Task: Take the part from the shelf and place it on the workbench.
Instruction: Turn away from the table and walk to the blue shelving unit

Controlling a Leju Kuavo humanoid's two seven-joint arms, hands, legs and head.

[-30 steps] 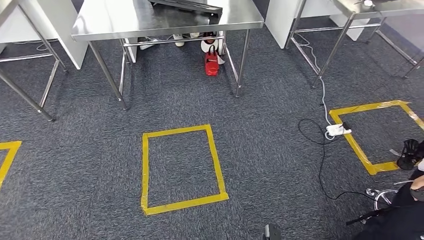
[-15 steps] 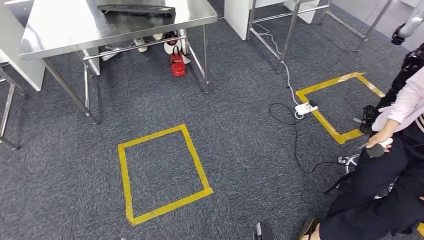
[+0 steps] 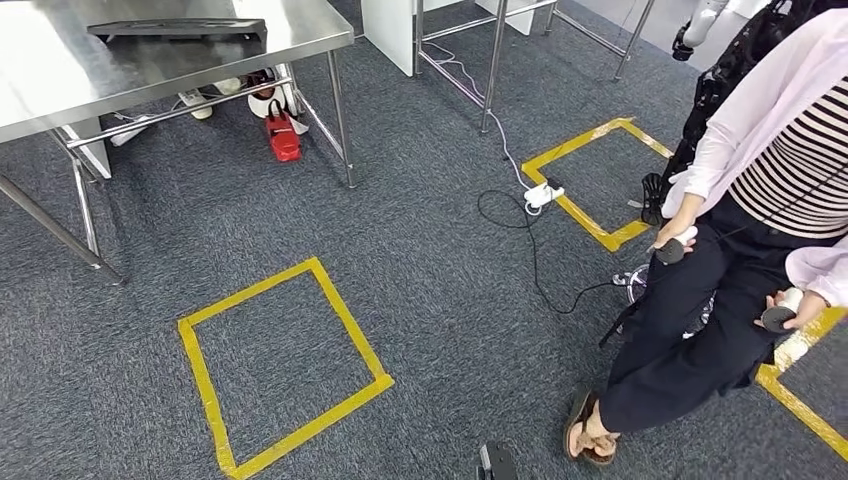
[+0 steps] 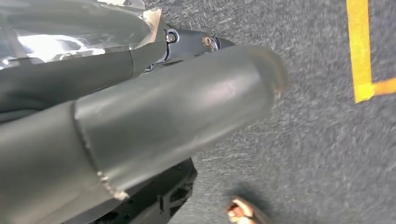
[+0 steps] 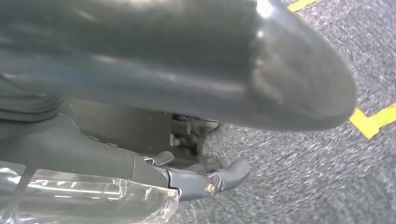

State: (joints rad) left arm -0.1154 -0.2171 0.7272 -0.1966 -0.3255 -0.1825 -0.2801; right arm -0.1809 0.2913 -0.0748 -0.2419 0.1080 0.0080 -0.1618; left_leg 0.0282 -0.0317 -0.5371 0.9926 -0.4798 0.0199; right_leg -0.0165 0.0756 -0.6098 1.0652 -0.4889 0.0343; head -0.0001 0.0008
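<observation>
Grey carpet (image 3: 450, 290) with yellow tape square (image 3: 283, 366); no legible writing; left hand's grip indiscernible; right hand open and empty.

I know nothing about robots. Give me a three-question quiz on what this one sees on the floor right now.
1. True or false: the red bag sits under the steel table.
2. The white power strip lies: A) inside the nearest taped square; B) at the corner of the farther taped square; C) on the table.
3. Fill in: the person holds a dark controller in each ____.

Key: 1 true; 2 B; 3 hand.
</observation>
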